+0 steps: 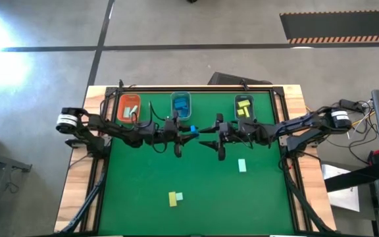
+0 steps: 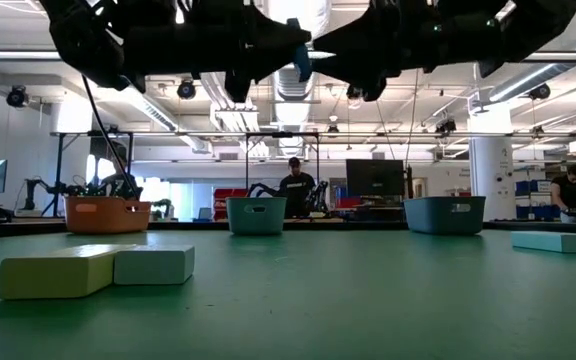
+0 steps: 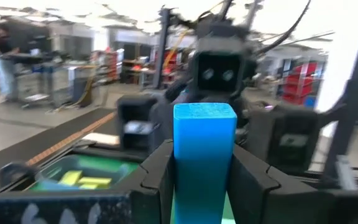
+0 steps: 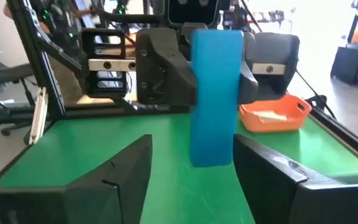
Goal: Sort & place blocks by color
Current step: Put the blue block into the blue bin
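A: Item one, the blue block (image 3: 204, 158)?

B: A long, plain blue bar, flat-ended. My left gripper (image 1: 188, 131) pinches it between both fingers, high over the middle of the green mat (image 1: 143, 178), just below the clear bin (image 1: 181, 105).

A: And your right gripper (image 4: 191, 171)?

B: Fingers half open, nothing between them. It faces the left one, tip to tip, with the bar standing just beyond its fingertips.

A: Other blocks?

B: On the mat: a yellow block (image 2: 56, 274) touching a mint block (image 2: 154, 265) near the front edge; another mint block (image 1: 242, 165) lies alone toward the right. More yellow blocks (image 1: 244, 108) sit in the grey bin (image 1: 237, 102).

A: What differs by view?

B: Only the high view shows all the bins' contents, including pale pieces in the orange bin (image 1: 121, 108). The low view shows the bins' walls alone, and a person (image 2: 295, 190) behind the table.
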`<control>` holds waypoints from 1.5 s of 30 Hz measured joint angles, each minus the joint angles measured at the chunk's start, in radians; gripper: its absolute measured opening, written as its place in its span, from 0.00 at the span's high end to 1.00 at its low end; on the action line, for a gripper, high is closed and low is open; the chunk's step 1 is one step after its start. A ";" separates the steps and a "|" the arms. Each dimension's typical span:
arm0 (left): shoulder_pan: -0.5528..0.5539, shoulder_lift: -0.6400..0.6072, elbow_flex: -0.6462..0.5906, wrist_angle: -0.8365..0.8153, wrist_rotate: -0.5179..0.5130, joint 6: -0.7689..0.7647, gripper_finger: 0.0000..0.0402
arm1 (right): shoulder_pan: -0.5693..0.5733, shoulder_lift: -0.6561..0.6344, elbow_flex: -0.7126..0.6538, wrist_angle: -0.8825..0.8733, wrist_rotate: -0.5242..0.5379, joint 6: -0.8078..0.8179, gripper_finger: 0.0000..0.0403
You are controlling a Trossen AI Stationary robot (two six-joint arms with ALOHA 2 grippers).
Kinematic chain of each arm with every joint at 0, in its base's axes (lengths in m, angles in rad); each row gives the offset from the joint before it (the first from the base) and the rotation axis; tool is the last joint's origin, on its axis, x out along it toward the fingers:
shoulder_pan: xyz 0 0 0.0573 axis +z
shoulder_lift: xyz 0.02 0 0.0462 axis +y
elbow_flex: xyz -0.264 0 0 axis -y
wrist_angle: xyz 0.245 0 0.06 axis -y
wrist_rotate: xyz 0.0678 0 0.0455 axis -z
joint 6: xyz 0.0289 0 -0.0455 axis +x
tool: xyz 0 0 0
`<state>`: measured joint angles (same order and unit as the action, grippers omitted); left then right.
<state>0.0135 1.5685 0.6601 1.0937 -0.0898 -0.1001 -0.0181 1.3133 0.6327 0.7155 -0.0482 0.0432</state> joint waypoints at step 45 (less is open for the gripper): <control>0.474 0.336 0.969 -1.943 -0.102 0.560 0.77 | -0.002 -0.350 0.000 -0.587 0.260 -0.101 0.46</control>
<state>0.4873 1.9048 1.6294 -0.8488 -0.1923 0.4597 -0.0204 0.9634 0.6323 0.1284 0.2119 -0.0574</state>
